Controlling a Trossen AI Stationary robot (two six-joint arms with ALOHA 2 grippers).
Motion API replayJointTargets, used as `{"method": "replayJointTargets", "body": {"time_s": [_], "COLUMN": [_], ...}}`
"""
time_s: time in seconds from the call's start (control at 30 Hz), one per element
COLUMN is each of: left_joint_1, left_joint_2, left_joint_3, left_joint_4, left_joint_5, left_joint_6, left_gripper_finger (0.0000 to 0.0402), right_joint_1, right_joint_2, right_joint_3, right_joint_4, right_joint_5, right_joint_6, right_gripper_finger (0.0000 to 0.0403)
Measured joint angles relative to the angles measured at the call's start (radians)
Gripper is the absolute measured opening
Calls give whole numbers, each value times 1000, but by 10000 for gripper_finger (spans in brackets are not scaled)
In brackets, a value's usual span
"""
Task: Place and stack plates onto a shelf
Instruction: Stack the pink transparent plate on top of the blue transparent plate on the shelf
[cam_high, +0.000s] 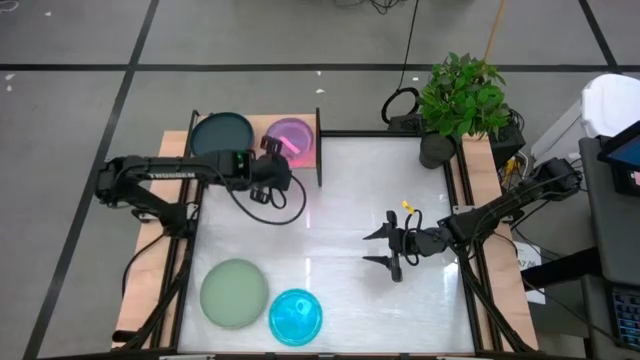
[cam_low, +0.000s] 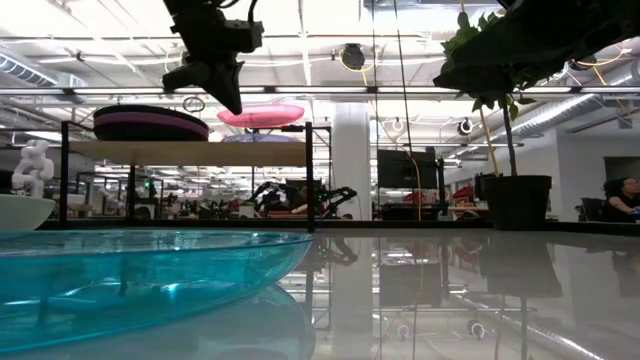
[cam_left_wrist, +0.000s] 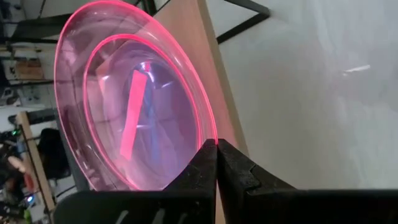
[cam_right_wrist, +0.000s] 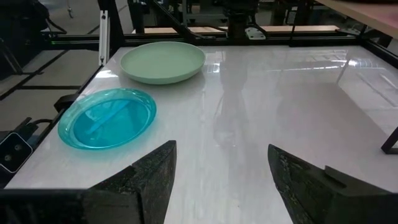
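Note:
The shelf (cam_high: 318, 160) stands at the table's far left. A black plate on a purple one (cam_low: 150, 122) lies on its left half. A translucent pink plate (cam_low: 262, 115) hangs over its right half, above a paler plate (cam_low: 262, 138) lying on the board. My left gripper (cam_left_wrist: 216, 158) is shut on the pink plate (cam_high: 290, 135). A sage-green plate (cam_high: 233, 292) and a cyan plate (cam_high: 296, 315) lie on the table at the near left. My right gripper (cam_high: 393, 250) stands open over the table's right half, with nothing between its fingers. My left gripper pinches the pink plate's rim (cam_left_wrist: 208, 138) between its two shut fingers, on the side facing the table's near left. The fingers slant down from that side. The plate is lifted clear of the shelf board, roughly level, its hollow side up.
A potted plant (cam_high: 458, 100) stands at the table's far right corner. A cable loops over the table near the shelf (cam_high: 262, 205). The shelf's black posts (cam_low: 310, 175) rise from the tabletop. Bare white tabletop lies between the two arms.

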Motion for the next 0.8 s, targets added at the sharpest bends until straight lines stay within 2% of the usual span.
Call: {"method": "replayJointTargets", "body": {"time_s": [0.23, 0.53, 0.8], "left_joint_1": [89, 183, 193], "left_joint_2": [0, 0, 0], "left_joint_3": [0, 0, 0], "left_joint_4": [56, 65, 106], "left_joint_5": [71, 159, 196], "left_joint_6": [70, 69, 47], "left_gripper_finger": [3, 6, 81], "right_joint_1": [0, 0, 0], "right_joint_2": [0, 0, 0], "right_joint_3": [0, 0, 0], "right_joint_4": [0, 0, 0], "right_joint_5": [0, -4, -4], "right_joint_6": [2, 2, 10], "right_gripper_finger": [235, 235, 235]}}
